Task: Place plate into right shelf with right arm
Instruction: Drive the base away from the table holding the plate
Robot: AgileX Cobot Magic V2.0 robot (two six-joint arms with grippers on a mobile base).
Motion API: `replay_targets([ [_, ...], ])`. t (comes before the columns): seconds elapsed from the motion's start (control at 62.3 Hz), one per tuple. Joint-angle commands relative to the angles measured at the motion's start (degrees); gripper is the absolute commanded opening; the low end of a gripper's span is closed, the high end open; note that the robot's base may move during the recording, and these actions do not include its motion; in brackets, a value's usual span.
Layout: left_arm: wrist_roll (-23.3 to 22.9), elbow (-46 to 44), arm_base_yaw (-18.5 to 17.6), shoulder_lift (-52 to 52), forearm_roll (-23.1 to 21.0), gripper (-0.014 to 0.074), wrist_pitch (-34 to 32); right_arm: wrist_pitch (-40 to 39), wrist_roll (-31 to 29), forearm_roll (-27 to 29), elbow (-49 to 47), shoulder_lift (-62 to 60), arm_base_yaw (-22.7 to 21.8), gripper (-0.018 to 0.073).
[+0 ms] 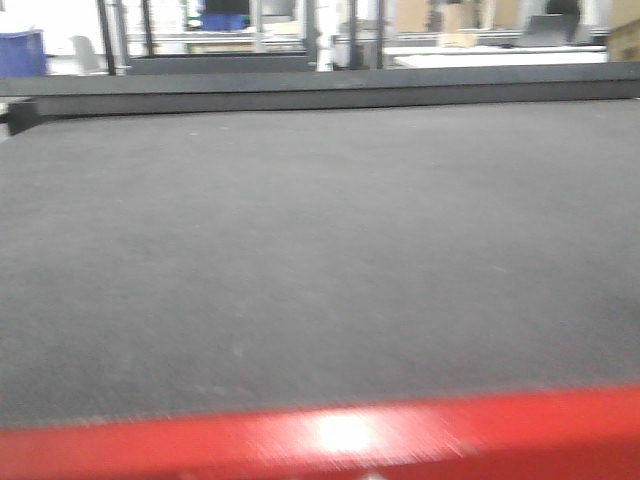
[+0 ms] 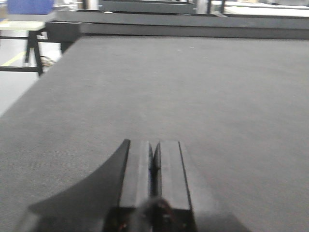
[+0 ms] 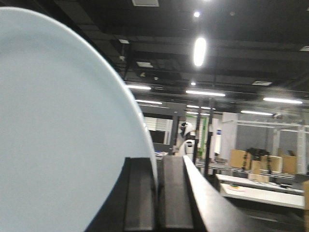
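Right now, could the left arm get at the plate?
Probably not: the plate is pinched by its rim in the right jaws, pointing up toward the ceiling, while the left jaws sit shut low over the gray mat, the plate nowhere in their view.

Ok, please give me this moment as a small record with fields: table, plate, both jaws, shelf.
table: dark grey mat with red front edge, no object seen on it
plate: round pale bluish-white plate, rim gripped by right jaws
right jaws: shut on plate rim, pointing toward ceiling lights
left jaws: shut, empty, over the mat
right shelf: not clearly seen; background is blurred
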Motion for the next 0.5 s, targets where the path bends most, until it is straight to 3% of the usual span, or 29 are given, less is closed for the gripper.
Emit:
replay_targets([
  [0.0,-0.16,0.57,0.04,-0.36,-0.35,-0.0047,-4.92,-5.26,-0.40,-0.46,-1.68,0.94,-0.27,0.0057],
  [0.482,-0.16,0.57,0.04,-0.36,-0.35,-0.0047,-4.92,-5.37,-0.40,-0.46,-1.68,0.94,-0.27,0.0057],
])
